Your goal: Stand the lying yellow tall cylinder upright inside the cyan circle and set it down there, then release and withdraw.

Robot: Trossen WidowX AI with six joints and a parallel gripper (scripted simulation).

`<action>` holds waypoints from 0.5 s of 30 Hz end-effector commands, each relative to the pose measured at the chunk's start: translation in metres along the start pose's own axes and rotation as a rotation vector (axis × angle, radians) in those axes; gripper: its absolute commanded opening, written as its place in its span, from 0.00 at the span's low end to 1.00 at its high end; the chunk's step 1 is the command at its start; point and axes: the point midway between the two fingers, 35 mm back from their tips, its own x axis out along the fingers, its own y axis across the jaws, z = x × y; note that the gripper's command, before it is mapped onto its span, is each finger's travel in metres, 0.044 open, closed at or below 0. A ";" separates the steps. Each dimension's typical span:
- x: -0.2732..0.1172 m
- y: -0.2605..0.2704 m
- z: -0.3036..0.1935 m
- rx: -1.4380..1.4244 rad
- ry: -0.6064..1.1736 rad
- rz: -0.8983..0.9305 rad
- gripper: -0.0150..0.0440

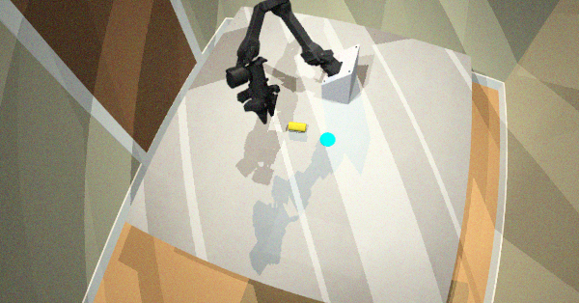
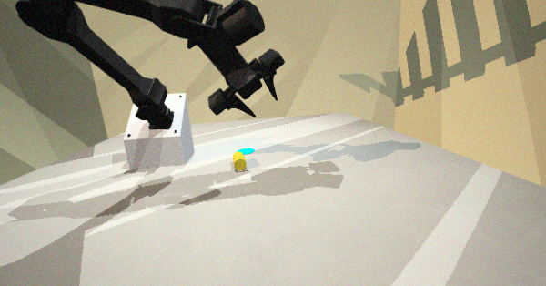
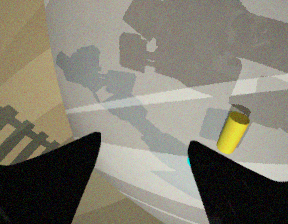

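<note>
Parallel-jaw gripper [image 1: 270, 120] [image 2: 266, 108] [image 3: 145, 143]: fingers parted, nothing grasped; held above the tabletop [image 1: 386, 228] [image 2: 273, 233] [image 3: 170, 60], angled downward. Yellow cylinder [image 1: 297, 126] [image 2: 239, 161] [image 3: 233, 133]: lying on its side, outside the fingers; in wrist view, seen beyond one fingertip. Judged rigid and fairly light, weight unconfirmed; smooth curved wall, likely to roll if nudged or to slip if pinched off-centre. Grip best taken across the diameter, near mid-length or slightly toward the end to be raised, lower end left free for standing. Cyan circle [image 1: 327, 139] [image 2: 247, 151]: near the cylinder, unoccupied; mostly finger-hidden in wrist view.
</note>
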 end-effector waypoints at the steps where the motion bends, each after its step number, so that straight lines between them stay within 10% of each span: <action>1: 0.015 -0.023 -0.023 0.040 -0.011 -0.199 0.78; 15: 0.017 -0.072 -0.057 -0.032 -0.300 -0.598 0.78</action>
